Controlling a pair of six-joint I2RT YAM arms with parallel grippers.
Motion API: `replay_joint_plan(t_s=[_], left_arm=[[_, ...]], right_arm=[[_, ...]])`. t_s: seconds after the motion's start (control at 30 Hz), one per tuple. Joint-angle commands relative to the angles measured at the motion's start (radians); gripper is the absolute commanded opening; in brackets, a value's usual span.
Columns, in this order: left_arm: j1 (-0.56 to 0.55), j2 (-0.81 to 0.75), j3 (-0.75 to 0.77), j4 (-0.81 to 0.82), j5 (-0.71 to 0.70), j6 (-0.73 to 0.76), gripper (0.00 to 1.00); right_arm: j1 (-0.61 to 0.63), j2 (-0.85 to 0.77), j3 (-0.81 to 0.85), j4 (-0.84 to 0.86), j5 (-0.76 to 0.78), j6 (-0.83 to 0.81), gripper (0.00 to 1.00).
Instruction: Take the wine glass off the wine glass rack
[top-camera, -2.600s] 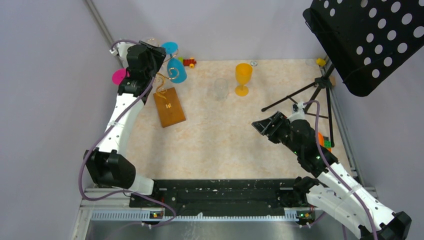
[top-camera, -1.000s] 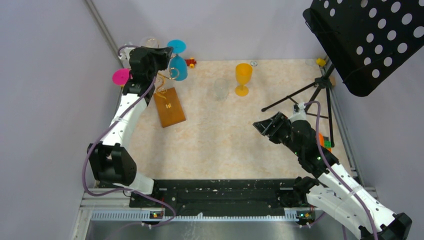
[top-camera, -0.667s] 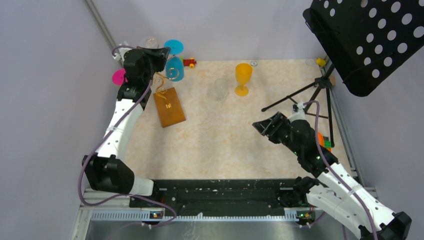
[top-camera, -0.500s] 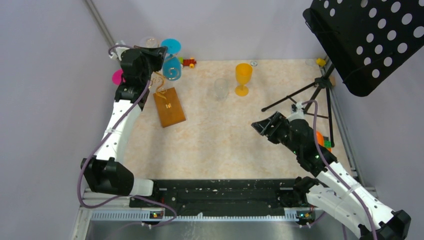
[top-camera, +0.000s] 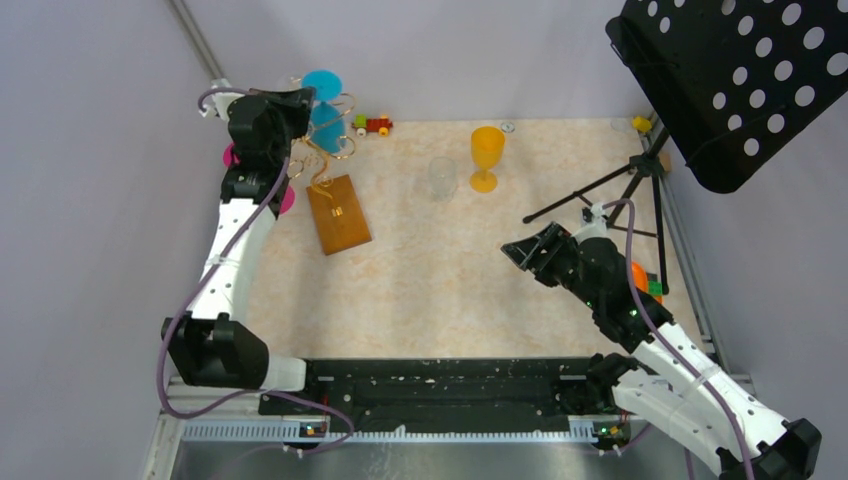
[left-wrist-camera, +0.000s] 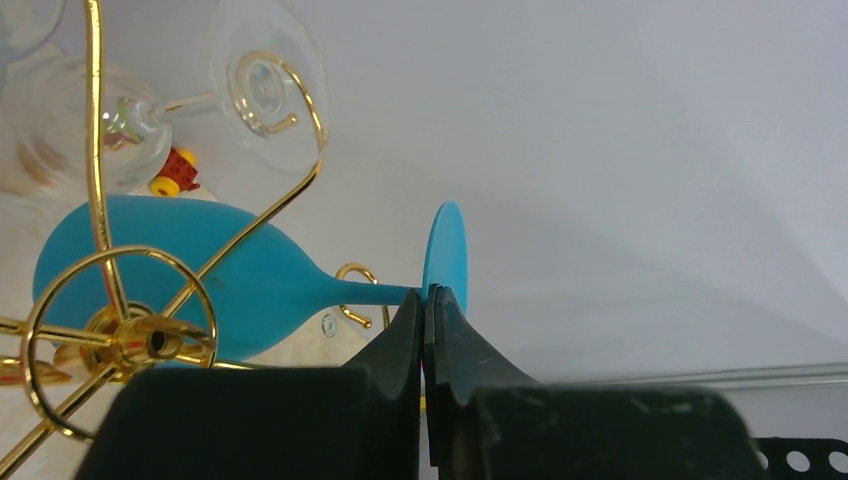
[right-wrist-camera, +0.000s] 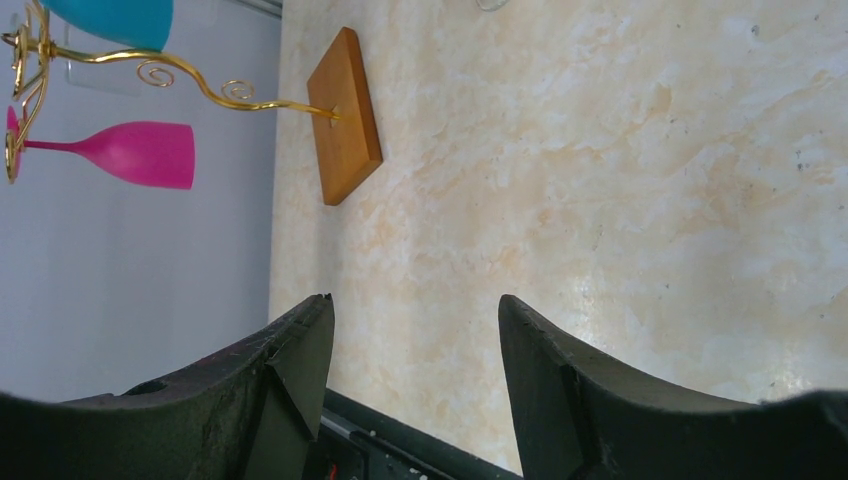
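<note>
Left gripper (left-wrist-camera: 428, 300): jaws pinched together on the stem (left-wrist-camera: 362, 292) of the blue wine glass (left-wrist-camera: 200, 275), right where the stem meets the foot (left-wrist-camera: 445, 250). The foot disc sits just past the fingertips.

Key relation: the glass's long axis runs sideways across the jaws, roughly level. The bowl hangs out to the gripper's left in the wrist view and the foot is at the fingertips. The bowl end lies in among the wires of the wine glass rack (left-wrist-camera: 93, 150). A spiral ring crosses in front of the bowl, close to the camera, and a small gold curl (left-wrist-camera: 357, 290) sits right beside the stem, between bowl and fingertips. My read is that getting it off means sliding the stem clear of that curl, not just lifting.

Right gripper (right-wrist-camera: 415, 305): jaws apart, nothing between them, hovering over bare table (right-wrist-camera: 600, 200). The rack's wooden base (right-wrist-camera: 345, 115) is well ahead of it, so the left arm is the nearer one by far.

Hard to tell:
- Whether the stem sits inside the curl or is already out of it. The wrist view doesn't settle it.
- From overhead, the left wrist covers the grip itself.
- A clear glass (left-wrist-camera: 262, 88) on the same rack is cut off at the frame corner.
- The pink glass (right-wrist-camera: 130, 155) is mostly hidden behind the left arm from above.
</note>
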Motion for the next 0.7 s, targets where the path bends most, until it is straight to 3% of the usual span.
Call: replay_joint_plan(t_s=[0.0,0.67], left_arm=[[0.037,0.023,0.002,0.155,0.029,-0.009,0.0],[0.053,0.183,-0.022,0.532,0.312,-0.218,0.0]], right_arm=[[-0.006,-0.012,0.017,0.043,0.0,0.001,0.63],[-0.007,-0.037,0.014,0.033,0.009,0.002,0.64]])
